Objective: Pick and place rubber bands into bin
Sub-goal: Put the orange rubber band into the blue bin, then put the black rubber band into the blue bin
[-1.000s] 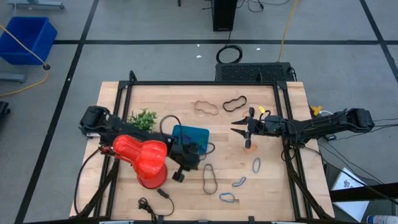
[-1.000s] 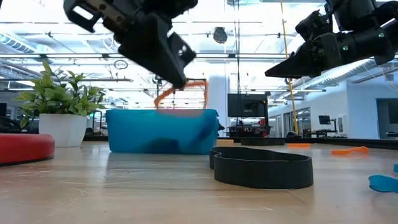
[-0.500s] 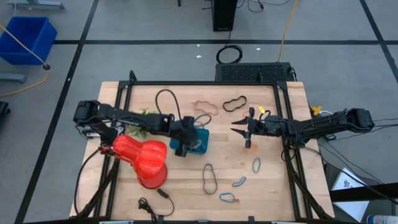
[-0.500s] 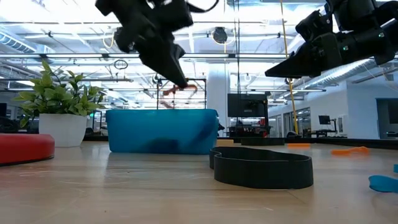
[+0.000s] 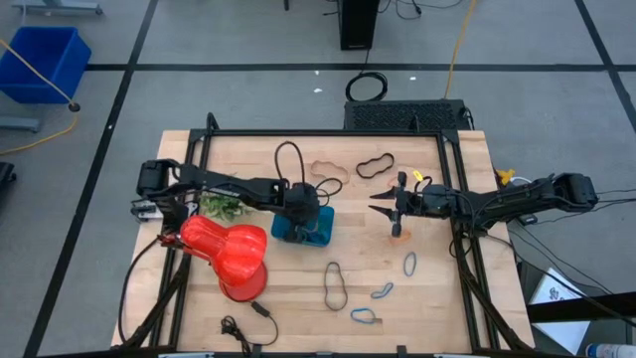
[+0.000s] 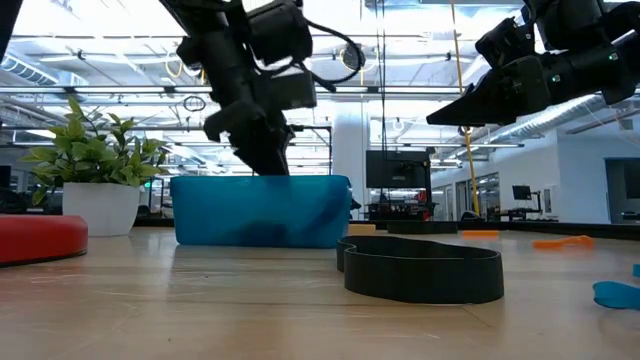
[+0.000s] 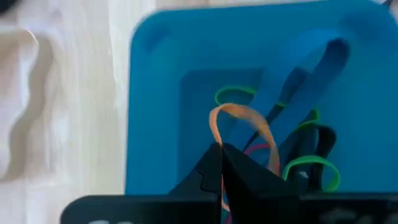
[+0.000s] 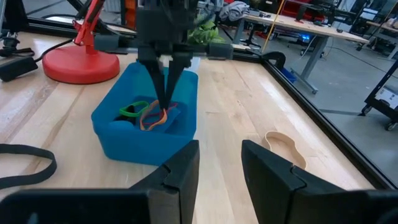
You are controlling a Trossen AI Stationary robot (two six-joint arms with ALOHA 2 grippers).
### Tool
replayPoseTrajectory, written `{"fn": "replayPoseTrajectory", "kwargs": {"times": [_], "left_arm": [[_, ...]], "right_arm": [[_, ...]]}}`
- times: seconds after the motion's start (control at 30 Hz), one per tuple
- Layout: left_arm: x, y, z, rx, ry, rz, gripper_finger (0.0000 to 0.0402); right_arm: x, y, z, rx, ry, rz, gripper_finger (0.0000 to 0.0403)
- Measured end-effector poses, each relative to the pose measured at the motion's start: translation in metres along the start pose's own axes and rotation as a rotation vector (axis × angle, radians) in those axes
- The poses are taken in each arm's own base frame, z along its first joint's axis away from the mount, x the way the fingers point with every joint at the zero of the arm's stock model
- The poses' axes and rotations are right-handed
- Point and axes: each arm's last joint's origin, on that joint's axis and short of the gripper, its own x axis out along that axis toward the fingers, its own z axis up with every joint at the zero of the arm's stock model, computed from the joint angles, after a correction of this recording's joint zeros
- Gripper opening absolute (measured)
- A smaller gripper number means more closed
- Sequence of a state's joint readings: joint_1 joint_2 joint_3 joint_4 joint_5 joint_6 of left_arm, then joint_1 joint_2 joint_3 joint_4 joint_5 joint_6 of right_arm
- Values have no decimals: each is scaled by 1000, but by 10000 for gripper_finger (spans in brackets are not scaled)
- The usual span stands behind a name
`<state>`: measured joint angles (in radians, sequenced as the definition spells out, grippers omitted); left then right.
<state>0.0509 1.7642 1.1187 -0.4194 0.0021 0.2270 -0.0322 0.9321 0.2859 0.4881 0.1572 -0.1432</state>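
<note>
The teal bin stands mid-table and shows in the low view. It holds green, blue, black and pink rubber bands. My left gripper reaches down into the bin, shut on an orange rubber band. My right gripper hovers open and empty to the right of the bin. Loose rubber bands lie flat on the table: tan, black, a large black one and blue ones. My left gripper pinches one side of the orange band between its two fingertips. The fingers come from above, pointing down into the bin. The loop hangs slack below them, and its lower part reaches the bands lying in the bin.
A red desk lamp stands at the near left beside the bin, and a green plant stands behind it. An orange band lies under my right gripper. More blue bands and a small cable lie toward the near edge.
My left gripper has carried the orange band from the bin's near side toward the far edge, over the bin, and then down into it. The band hung above the rim before and is now below it. My right arm has kept still.
</note>
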Motion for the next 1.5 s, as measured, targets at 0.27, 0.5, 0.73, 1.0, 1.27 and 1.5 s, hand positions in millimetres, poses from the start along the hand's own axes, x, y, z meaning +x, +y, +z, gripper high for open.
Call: {"fn": "replayPoseTrajectory", "kwargs": {"times": [0.27, 0.5, 0.73, 1.0, 1.27, 1.5], "left_arm": [[5, 1, 2, -27, -17, 7, 22], [5, 2, 5, -27, -57, 16, 63], [5, 2, 8, -73, -85, 21, 112], [-20, 4, 11, 4, -113, 40, 168], [-63, 8, 2, 38, -354, -56, 175], [-78, 22, -38, -39, -450, 6, 175]], "right_arm": [[0, 0, 0, -3, 3, -2, 114], [0, 0, 0, -3, 2, -2, 114], [0, 0, -1, -2, 7, -2, 114], [0, 0, 3, 5, -27, -3, 114], [0, -1, 7, 204, -68, 1, 114], [0, 0, 3, 281, -35, 5, 114]]}}
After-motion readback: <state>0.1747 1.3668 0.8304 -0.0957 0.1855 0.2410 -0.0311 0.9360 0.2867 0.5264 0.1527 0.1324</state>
